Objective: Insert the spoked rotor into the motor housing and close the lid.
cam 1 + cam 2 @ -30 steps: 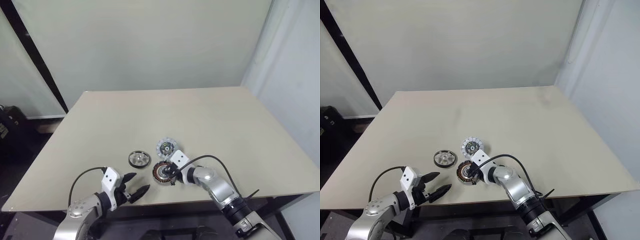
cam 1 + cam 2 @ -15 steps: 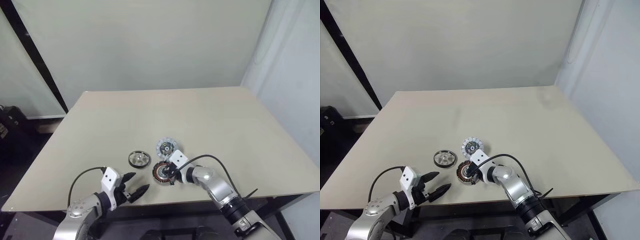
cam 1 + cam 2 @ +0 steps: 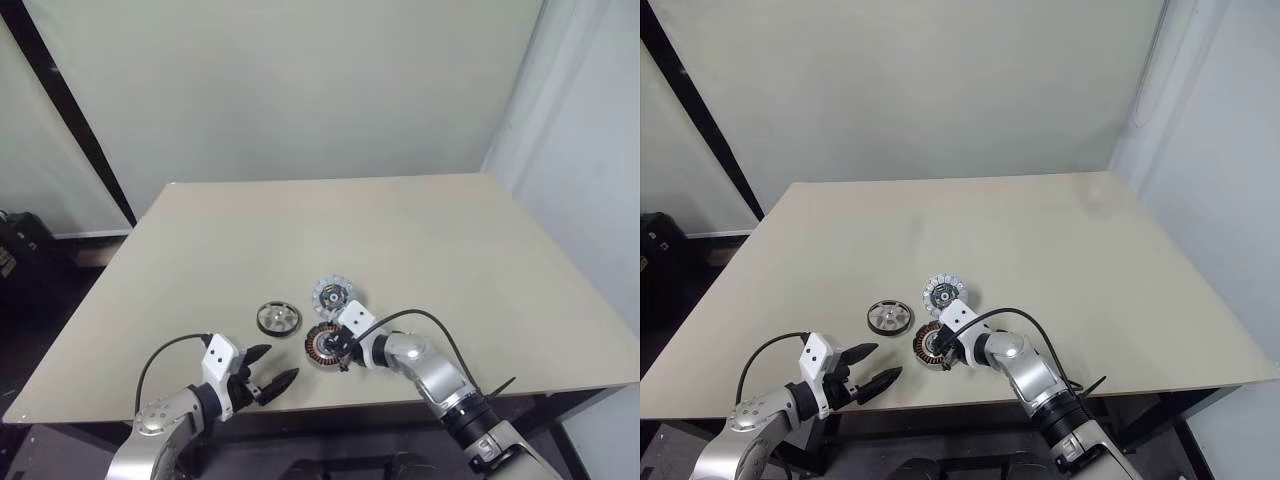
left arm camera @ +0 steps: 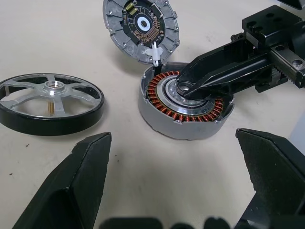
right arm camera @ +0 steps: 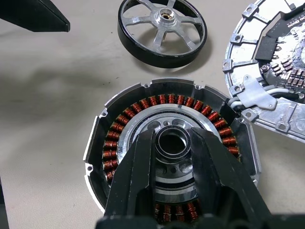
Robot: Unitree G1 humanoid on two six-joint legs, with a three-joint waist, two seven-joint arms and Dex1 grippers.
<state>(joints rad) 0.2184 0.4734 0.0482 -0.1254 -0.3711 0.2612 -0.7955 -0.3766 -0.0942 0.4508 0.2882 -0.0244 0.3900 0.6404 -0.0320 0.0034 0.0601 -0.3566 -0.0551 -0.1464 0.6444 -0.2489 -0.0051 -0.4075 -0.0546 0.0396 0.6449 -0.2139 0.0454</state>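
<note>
Rotor (image 4: 51, 104) lies flat on tabletop (image 3: 420, 230), just beside housing (image 4: 187, 106); lid (image 4: 140, 28) touches housing's far edge. Right end effector (image 5: 172, 149) is closed on the housing's small black centre ring (image 5: 172, 143); left end effector (image 4: 181, 183) gapes, empty. Rotor judged rigid, smooth; best gripped across rim.

A spoked rotor (image 4: 51, 99), dark rim with silver spokes, lies flat on the table. Beside it sits the copper-wound motor housing (image 4: 186, 106), open upward. The lid (image 4: 141, 27), circuit face up, leans against the housing's rim.
</note>
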